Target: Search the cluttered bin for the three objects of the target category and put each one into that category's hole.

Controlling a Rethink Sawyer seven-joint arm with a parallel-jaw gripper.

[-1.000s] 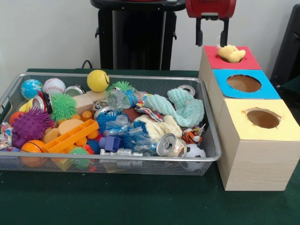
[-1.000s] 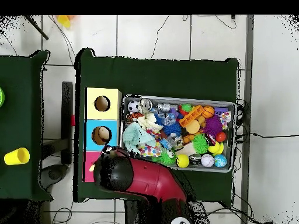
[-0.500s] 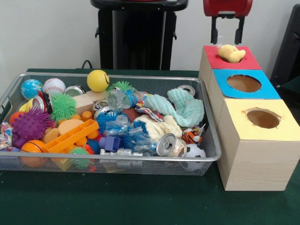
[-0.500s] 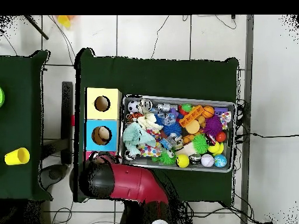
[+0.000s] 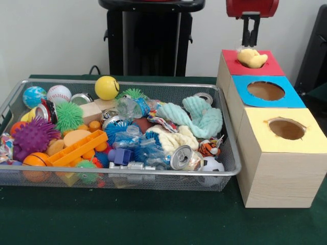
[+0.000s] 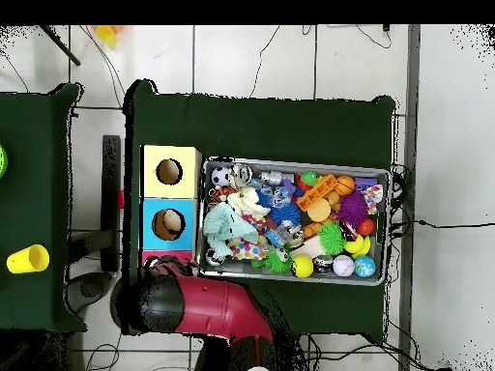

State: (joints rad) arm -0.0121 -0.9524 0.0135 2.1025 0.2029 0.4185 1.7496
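A yellow plush toy [image 5: 252, 57] lies on top of the red box [image 5: 272, 68], over its hole and sticking out above it. My gripper [image 5: 250, 44] hangs just above the toy with its fingers drawn together and nothing between them. In the overhead view the red arm [image 6: 208, 304] covers the red box and hides the gripper. More soft toys lie in the mesh bin [image 5: 127, 173]: a teal plush [image 5: 196, 116], a cream plush [image 5: 176, 140] and a small tiger [image 5: 209, 148].
A blue box [image 5: 294, 98] and a yellow box [image 5: 306, 143] with round holes stand in a row in front of the red one. The bin also holds balls, cans, crushed bottles and orange blocks. A yellow cup [image 6: 27, 259] stands on a side table.
The gripper moved right until it stood over the red box, and its fingers went from apart to together. The plush toy stays on the hole.
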